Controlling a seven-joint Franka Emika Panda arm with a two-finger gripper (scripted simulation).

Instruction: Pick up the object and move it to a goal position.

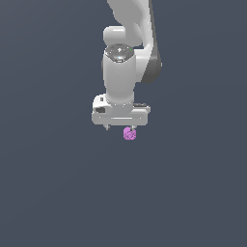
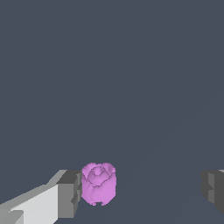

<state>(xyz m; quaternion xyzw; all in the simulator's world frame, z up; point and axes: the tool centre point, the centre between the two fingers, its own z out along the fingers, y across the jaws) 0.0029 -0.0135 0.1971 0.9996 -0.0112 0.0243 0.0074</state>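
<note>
The object is a small magenta-purple lumpy blob with a ringed face, sitting just under the white hand of the arm in the exterior view. My gripper is lowered over it and stands open. In the wrist view the object lies between the two grey fingertips of the gripper. It is right beside one fingertip, touching it or nearly so. A wide gap separates it from the other fingertip. The fingers are mostly hidden behind the hand in the exterior view.
A plain dark grey-blue surface fills both views. The white arm rises above the gripper and leaves the exterior view at its upper edge. No other objects or markers show.
</note>
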